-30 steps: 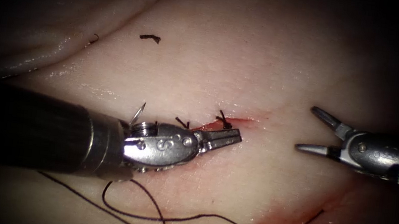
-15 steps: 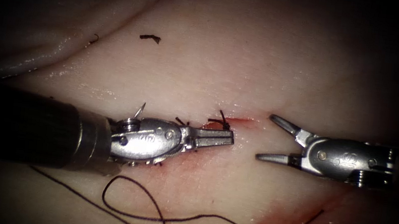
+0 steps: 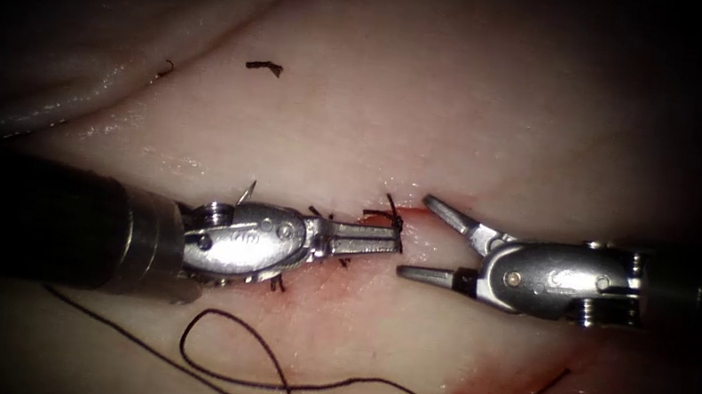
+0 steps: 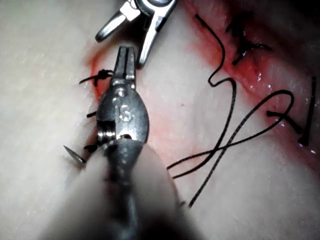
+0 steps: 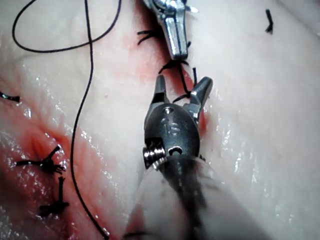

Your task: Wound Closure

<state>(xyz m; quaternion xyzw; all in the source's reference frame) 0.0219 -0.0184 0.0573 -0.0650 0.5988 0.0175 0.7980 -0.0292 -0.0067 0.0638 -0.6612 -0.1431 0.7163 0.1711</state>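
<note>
Faintly, "S" marks left tool (image 4: 123, 56); right tool (image 3: 418, 236) gapes empty.

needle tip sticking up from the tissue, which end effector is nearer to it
Left. The left tool lies with its wrist right beside the needle; the right tool, jaws open, is well off toward the cut's right end.

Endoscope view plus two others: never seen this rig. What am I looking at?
Bench suturing practice on pork tissue. The endoscope looks down at the cut; the other two pictures look along each arm's shaft. The left tool has jaws shut at a stitch; whether they pinch thread I cannot tell. The right tool is open, holding nothing. A needle tip shows by the left tool's wrist; whether it sits in tissue is unclear. Loose thread lies on the tissue.
</note>
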